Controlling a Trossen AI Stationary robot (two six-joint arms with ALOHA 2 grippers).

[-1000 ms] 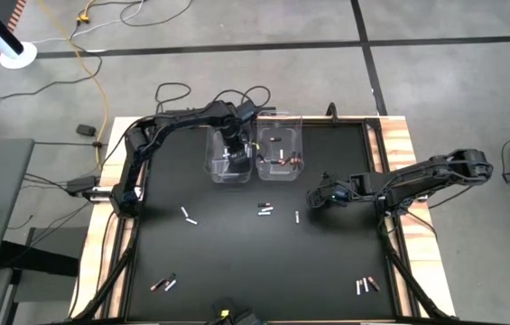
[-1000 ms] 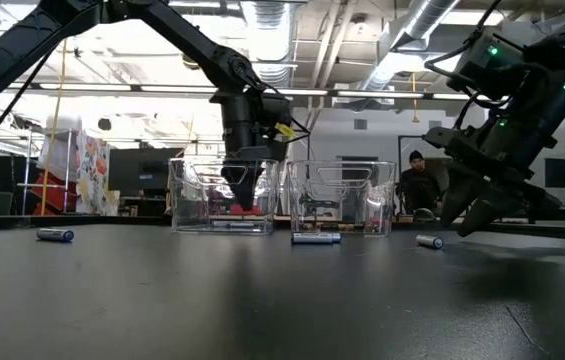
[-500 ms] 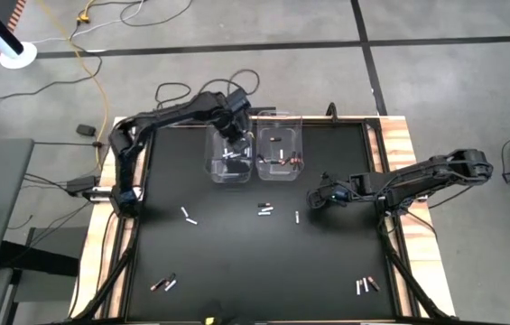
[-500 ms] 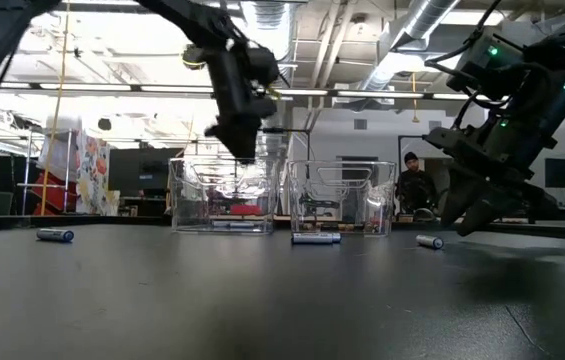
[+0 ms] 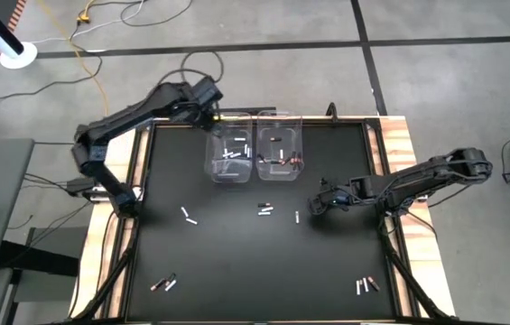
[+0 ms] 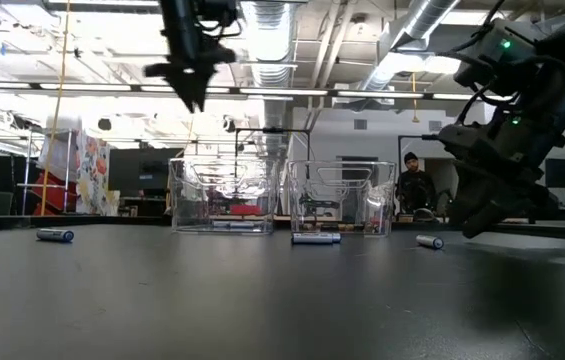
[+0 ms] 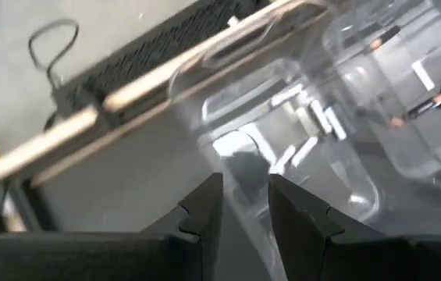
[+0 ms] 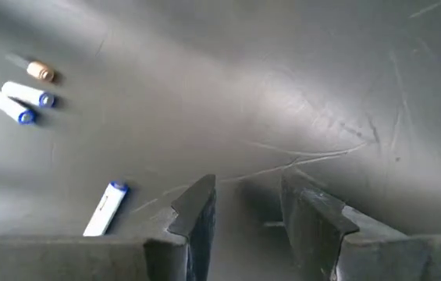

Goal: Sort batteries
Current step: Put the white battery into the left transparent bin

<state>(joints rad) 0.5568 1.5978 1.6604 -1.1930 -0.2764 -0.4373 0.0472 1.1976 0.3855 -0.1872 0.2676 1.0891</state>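
Observation:
Two clear bins stand side by side at the table's far middle. The left bin [image 5: 230, 155] holds white batteries [image 7: 306, 125]. The right bin [image 5: 280, 153] holds dark, copper-ended ones [image 7: 439, 90]. Loose batteries lie on the black table: two white ones [image 5: 189, 217], a small group [image 5: 265, 209], one [image 5: 297, 217] beside my right gripper, and small groups near the front [image 5: 162, 283] [image 5: 366, 285]. My left gripper [image 5: 208, 101] [image 7: 243, 207] hangs high above the left bin's far left corner, open by a narrow gap with nothing in it. My right gripper [image 5: 316, 200] [image 8: 247, 211] hovers low over the table, open.
The table's wooden rim [image 5: 399, 144] runs along the right side. Cables [image 5: 191, 90] lie on the floor behind the table. In the low view a person [image 6: 417, 185] sits far back in the room, beyond the bins.
My left gripper has risen out of the left bin, high above it, and gone toward the table's far left corner, rolling about its own line as it went. The white batteries stay in the bin.

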